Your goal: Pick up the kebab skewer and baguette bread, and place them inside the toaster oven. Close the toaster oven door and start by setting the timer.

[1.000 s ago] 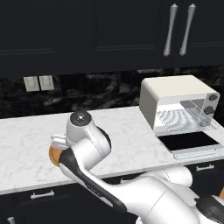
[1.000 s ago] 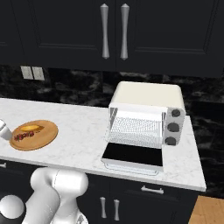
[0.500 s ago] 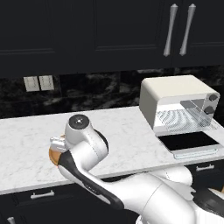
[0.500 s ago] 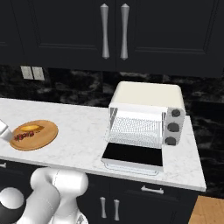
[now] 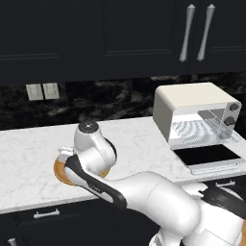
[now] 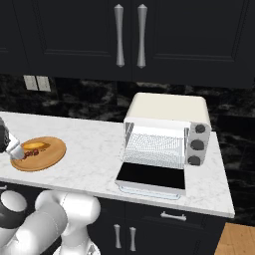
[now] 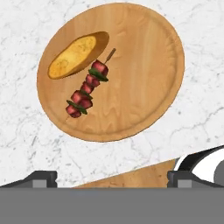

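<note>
From where I sit, little has changed over the last second: the base has not driven, the oven and board sit where they did, and the arm has only eased slightly toward the board at the left end of the counter. So I am still lining up the first pick; nothing is lifted yet.

Nearest me in the hand view, the gripper (image 7: 111, 177) hangs above the wooden board (image 7: 144, 57), its two dark tips standing wide apart with nothing between them. Below them lies the kebab skewer (image 7: 87, 89), on the half of the board away from its centre, running slantwise. Just beside it, toward the board's edge, lies the baguette bread (image 7: 76, 54), roughly parallel to the skewer and apparently just touching it near the stick's bare end.

I judge the skewer is off-centre under the tips, so the hand needs to shift over it and turn across it before descending. The bread so close is a risk of nudging.

Farther along the counter (image 6: 94, 149), toward its right end, the toaster oven (image 6: 167, 132) stands with its door (image 6: 152, 178) dropped flat open, rack bare. Both foods remain to be carried there.
</note>
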Controlling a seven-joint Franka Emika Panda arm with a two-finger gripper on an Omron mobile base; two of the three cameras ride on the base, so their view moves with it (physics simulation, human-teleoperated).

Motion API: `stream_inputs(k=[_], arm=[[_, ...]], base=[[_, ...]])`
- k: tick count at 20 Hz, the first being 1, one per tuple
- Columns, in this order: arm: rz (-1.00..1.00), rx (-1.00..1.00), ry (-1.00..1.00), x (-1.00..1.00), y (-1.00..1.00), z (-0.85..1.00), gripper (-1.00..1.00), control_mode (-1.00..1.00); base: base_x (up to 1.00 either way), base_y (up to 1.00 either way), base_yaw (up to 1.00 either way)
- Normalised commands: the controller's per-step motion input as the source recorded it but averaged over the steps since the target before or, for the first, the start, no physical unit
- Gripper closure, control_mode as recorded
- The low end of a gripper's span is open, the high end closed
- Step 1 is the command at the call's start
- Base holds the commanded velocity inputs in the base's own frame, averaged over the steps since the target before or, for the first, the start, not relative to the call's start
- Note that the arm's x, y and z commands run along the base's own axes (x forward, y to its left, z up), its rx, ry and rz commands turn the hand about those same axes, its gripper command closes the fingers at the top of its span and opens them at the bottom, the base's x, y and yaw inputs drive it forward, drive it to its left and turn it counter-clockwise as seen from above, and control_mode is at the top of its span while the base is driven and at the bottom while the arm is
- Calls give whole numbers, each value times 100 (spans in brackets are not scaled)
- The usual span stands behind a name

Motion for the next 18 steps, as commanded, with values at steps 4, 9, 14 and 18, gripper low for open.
stream_inputs(k=[4,9,14,18], arm=[[0,0,6,31,1,-30,-100,-100],[0,-1,0,34,18,-35,-100,-100],[0,-2,0,21,30,-26,-100,-100],[0,0,1,34,0,-10,-100,-100]], base=[[0,0,0],[0,0,0],[0,0,0],[0,0,0]])
